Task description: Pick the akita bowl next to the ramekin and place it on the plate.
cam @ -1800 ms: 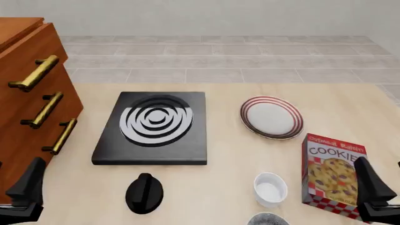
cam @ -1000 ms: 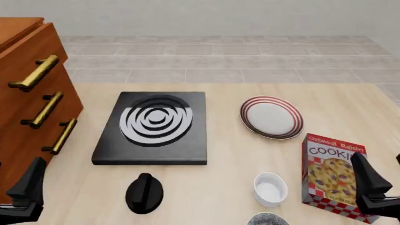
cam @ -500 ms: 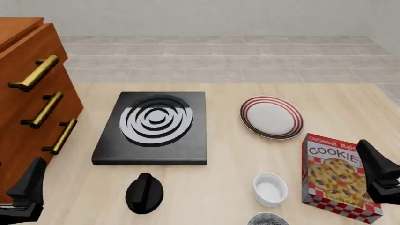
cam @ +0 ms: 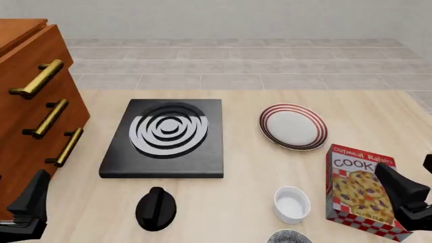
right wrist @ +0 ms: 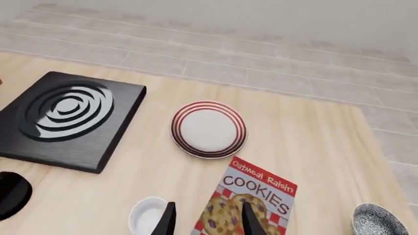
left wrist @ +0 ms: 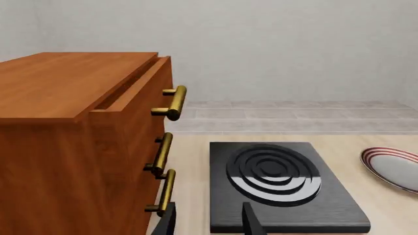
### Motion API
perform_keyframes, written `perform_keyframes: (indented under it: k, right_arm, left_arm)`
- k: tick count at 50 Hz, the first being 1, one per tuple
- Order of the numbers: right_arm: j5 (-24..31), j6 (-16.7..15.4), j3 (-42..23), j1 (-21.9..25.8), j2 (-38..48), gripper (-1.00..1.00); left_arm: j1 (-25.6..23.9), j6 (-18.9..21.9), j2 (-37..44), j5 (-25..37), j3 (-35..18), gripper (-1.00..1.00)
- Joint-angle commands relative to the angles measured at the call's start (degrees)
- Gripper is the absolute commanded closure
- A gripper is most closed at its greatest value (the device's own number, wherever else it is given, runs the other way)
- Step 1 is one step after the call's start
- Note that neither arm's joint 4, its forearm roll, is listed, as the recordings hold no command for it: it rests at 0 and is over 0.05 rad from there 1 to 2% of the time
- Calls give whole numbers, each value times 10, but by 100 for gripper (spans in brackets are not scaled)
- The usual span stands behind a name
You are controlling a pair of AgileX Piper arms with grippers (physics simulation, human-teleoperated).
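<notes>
At the near edge of the table (cam: pixel 236 202), cut off by the front view's lower border: akita bowl (cam: pixel 289 236), only its speckled far part in sight; just on the near side of the ramekin (cam: pixel 292 204), a thin strip of wood between them; held by neither arm.

Farther back, almost straight beyond the ramekin and well apart from it: plate (cam: pixel 293 126), white middle, red-brown rings, nothing on it; to its left, black stove (cam: pixel 164 137) with silver rings; nearer than the stove, glossy black ridged object (cam: pixel 156 208); right of the ramekin, cookie box (cam: pixel 361 190) lying flat; along the left side, wooden drawer cabinet (cam: pixel 27 116) with brass handles.

Low at the right of the front view: right gripper (cam: pixel 405 197), dark, overlapping the cookie box's right edge, right of the ramekin and bowl; seen from its own wrist camera (right wrist: pixel 207 223), fingers (right wrist: pixel 166 221) spread apart with nothing between them, ramekin and cookie box beyond the tips; off past the box's far side in that view, a second speckled bowl (right wrist: pixel 375 220), partly cut by the border.

Low at the left: left gripper (cam: pixel 24 207), beside the cabinet's front; from its wrist camera (left wrist: pixel 209 224), fingers (left wrist: pixel 170 223) likewise parted and empty, pointed toward the stove's near edge, well apart from the akita bowl.
</notes>
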Motion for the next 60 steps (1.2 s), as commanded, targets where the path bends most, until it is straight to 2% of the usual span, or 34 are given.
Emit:
perform_keyframes:
  k: [1, 19, 20, 29, 33, 38, 60]
  right_arm:
    - [55, -9, -15, 25, -2, -100]
    - [114, 17, -65, 52, 29, -100]
    - [115, 27, -64, 55, 36, -100]
    - [135, 51, -68, 65, 49, -100]
    - [145, 76, -69, 73, 57, -100]
    - [155, 70, -72, 77, 56, -100]
    - [209, 126, -83, 101, 80, -100]
  left_arm:
    - [0, 0, 0, 0, 0, -100]
    - [0, 0, 0, 0, 0, -100]
    - [0, 0, 0, 0, 0, -100]
    - [0, 0, 0, 0, 0, -100]
    - [0, 0, 0, 0, 0, -100]
    - [0, 0, 0, 0, 0, -100]
    - [0, 0, 0, 0, 0, -100]
